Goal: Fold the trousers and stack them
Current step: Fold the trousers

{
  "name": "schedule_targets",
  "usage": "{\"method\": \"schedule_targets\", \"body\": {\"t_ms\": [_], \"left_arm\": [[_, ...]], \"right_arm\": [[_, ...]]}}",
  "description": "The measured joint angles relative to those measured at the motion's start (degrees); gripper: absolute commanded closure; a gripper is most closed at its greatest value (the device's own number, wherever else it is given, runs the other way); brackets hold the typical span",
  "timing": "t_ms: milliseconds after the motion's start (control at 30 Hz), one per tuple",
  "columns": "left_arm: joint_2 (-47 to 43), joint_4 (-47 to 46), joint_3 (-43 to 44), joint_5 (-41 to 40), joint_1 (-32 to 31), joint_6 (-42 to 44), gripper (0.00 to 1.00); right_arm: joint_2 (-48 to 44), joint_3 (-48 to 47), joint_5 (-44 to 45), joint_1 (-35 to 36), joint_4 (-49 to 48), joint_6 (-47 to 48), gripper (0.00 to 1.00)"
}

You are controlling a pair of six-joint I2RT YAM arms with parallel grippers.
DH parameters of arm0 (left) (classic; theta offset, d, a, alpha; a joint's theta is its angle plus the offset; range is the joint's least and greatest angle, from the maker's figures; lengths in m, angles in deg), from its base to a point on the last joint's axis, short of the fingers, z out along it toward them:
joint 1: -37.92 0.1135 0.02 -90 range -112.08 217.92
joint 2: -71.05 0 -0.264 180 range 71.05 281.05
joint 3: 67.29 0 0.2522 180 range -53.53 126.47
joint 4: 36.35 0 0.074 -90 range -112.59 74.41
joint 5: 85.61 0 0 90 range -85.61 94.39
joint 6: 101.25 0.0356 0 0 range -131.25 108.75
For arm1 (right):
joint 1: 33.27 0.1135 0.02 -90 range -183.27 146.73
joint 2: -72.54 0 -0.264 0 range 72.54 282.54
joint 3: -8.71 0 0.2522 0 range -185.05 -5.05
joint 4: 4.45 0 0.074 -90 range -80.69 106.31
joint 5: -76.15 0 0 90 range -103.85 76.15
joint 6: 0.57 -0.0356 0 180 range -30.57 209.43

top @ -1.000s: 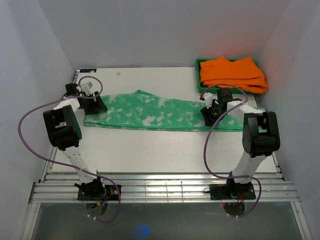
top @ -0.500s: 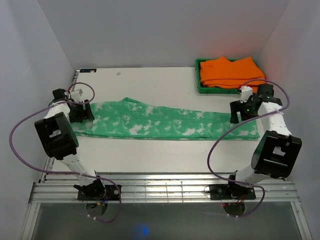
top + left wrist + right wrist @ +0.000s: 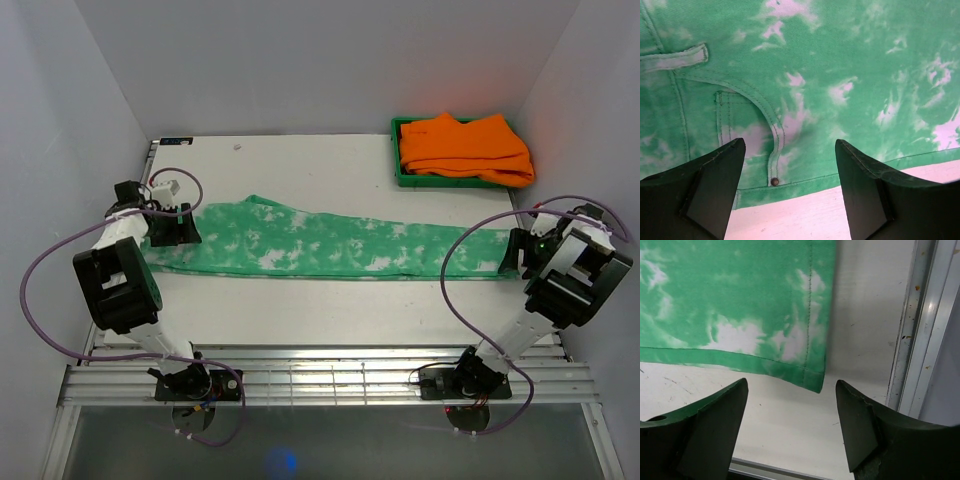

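Green tie-dye trousers (image 3: 320, 240) spread flat across bench (image 3: 300, 170), waist left, hem right. Left tool (image 3: 790, 145) wide open above waist pocket, empty. Right tool (image 3: 792, 385) wide open over hem corner, empty.

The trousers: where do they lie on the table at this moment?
In the top view the trousers lie stretched flat across the middle of the table, waist end below the left pincer, hem end below the right pincer.

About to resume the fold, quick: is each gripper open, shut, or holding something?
Left gripper: open over the waist end of the trousers, holding nothing.
Right gripper: open over the hem, holding nothing.
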Motion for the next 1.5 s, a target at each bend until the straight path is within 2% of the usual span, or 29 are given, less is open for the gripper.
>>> {"method": "schedule_targets", "body": {"t_ms": [133, 267, 367, 400, 433, 633, 867, 967, 1133, 1333, 1500], "left_arm": [[-0.1, -0.1, -0.1, 0.0, 0.1, 0.2, 0.16], [-0.5, -0.1, -0.1, 0.0, 0.1, 0.2, 0.16], [-1.2, -0.1, -0.1, 0.0, 0.1, 0.2, 0.16], [-1.3, -0.1, -0.1, 0.0, 0.1, 0.2, 0.16], [-1.6, -0.1, -0.1, 0.0, 0.1, 0.1, 0.16], [-1.8, -0.5, -0.6, 0.1, 0.1, 0.2, 0.17], [-1.8, -1.3, -3.0, 0.7, 0.1, 0.2, 0.17], [-1.8, -1.4, -3.5, 0.9, 0.1, 0.2, 0.17], [-1.8, -2.4, -3.6, 0.9, 0.1, 0.0, 0.17], [-1.4, -2.9, -4.6, 1.4, 0.1, -1.1, 0.17], [-0.4, -3.7, -5.4, 2.0, 0.1, -1.9, 0.17]], "right_arm": [[2.8, -1.3, -1.7, -0.9, -0.2, -0.5, 0.33], [5.5, -2.1, -4.2, -0.8, -1.1, -1.9, 0.46], [6.3, -2.2, -5.9, -0.9, -1.5, -2.6, 0.66], [6.4, -2.2, -6.6, -0.8, -1.6, -2.7, 0.83], [6.7, -2.2, -7.2, -0.8, -1.5, -2.6, 0.91], [4.8, -3.5, -11.0, -0.5, 2.0, -2.3, 0.92], [-6.4, -10.4, -18.7, 3.6, 7.7, -1.7, 0.92], [-11.0, -10.3, -21.0, 10.2, 7.6, -2.0, 0.92], [-14.2, -6.4, -22.7, 27.6, 2.6, -6.1, 0.92], [-11.5, -3.9, -22.4, 45.7, -5.9, -14.1, 0.92], [-5.3, -4.7, -22.5, 55.7, -14.1, -20.4, 0.92]]}}
